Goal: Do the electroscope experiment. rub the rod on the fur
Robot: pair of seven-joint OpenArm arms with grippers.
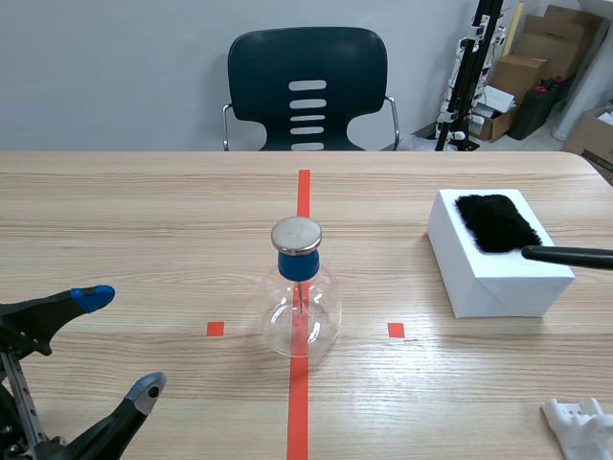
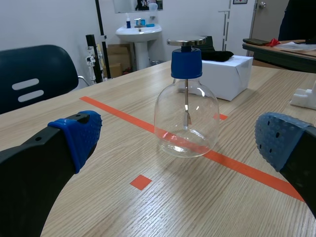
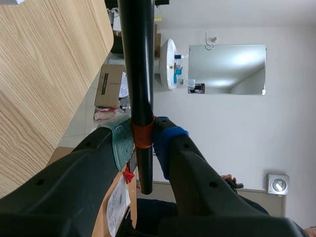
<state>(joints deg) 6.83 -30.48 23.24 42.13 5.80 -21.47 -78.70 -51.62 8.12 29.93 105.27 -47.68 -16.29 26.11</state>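
A black rod (image 1: 570, 256) comes in from the right edge of the scene view, lying level, its tip at the near right corner of the black fur (image 1: 496, 222). The fur lies on top of a white box (image 1: 488, 273). Whether the tip touches the fur I cannot tell. My right gripper (image 3: 143, 138) is shut on the rod (image 3: 137, 59) at an orange-red band; it is outside the scene view. The glass electroscope flask (image 1: 300, 307) with a blue stopper and metal disc stands on the centre tape line. My left gripper (image 1: 120, 343) is open, low at the near left, with the flask (image 2: 186, 113) ahead of it.
A white plastic piece (image 1: 579, 426) lies at the near right corner of the table. A dark chair (image 1: 306, 91) stands behind the table's far edge. Cardboard boxes (image 1: 536, 57) and a black stand are at the back right.
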